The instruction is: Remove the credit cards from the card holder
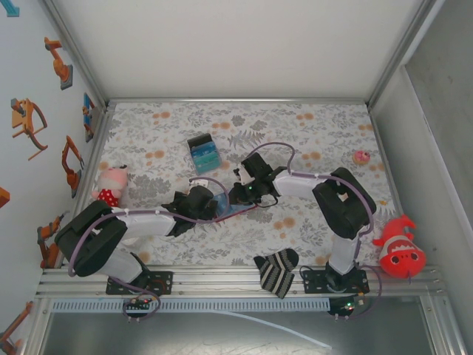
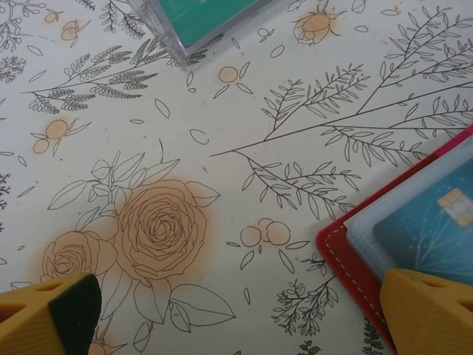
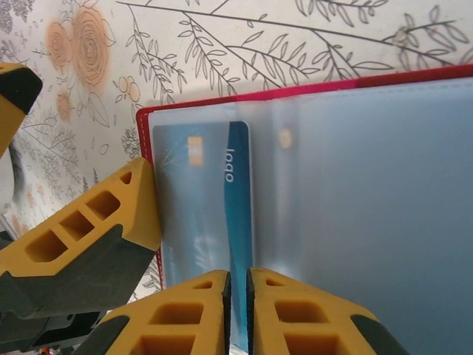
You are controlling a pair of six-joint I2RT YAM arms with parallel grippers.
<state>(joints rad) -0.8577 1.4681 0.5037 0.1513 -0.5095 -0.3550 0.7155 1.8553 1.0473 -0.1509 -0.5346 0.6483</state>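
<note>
Nearby, on the bench, a clear plastic box with something teal inside stands a little beyond the two arms. A pink plush toy sits at the left edge, and a small pink thing lies off to the right. A red fish plush and a striped sock rest near the arm bases, well apart from the work. Nothing lies on top of the card holder, though both pincers crowd it.

A floral cloth covers the bench, pale with thin line-drawn leaves and soft orange roses. The pincer fingers are yellow ribbed blocks with dark pads.

The card holder lies open and flat at the middle of the bench, between the two pincers. Its red cover has white stitching along the rim, and its frosted, cloudy sleeves are inside. One credit card, blue with a gold chip and a darker stripe, sits in the sleeve at the holder's end.

The left pincer is spread wide, low over the cloth. One of its fingers is against the holder's red edge. The right pincer is pressed nearly together, and the credit card's end lies beneath the thin slit between its tips, not pinched.
</note>
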